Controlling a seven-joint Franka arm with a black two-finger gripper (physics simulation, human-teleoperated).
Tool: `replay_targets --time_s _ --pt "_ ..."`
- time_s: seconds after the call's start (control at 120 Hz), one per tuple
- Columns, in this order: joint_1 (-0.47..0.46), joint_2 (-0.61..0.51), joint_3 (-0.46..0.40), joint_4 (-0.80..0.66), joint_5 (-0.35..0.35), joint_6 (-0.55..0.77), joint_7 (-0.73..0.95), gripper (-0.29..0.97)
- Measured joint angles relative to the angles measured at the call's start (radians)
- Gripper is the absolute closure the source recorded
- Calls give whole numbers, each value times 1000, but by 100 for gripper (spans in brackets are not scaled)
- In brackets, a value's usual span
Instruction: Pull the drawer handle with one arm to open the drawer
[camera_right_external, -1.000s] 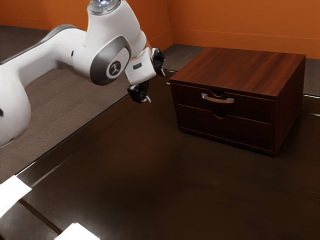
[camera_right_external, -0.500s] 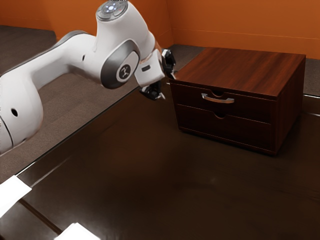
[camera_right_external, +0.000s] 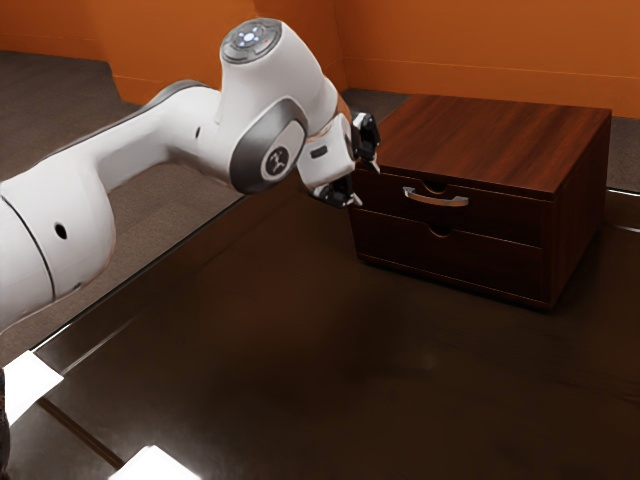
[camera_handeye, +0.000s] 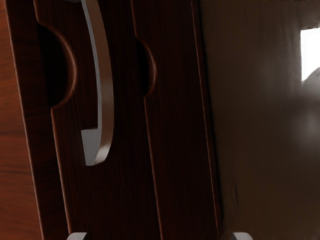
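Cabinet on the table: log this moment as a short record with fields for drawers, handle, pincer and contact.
cabinet: dark wood, two drawers, standing on the dark table
top drawer: looks shut, front flush with the lower drawer
handle: curved metal bar on the top drawer, untouched
pincer: open, at the cabinet's front corner toward the exterior view's left, short of the handle
contact: none visible between pincer and handle
task step: handle not yet gripped
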Motion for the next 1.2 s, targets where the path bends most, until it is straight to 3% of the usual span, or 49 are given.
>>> replay_targets --time_s 1.2 --pt "12 121 -96 56 -22 104 16 39"
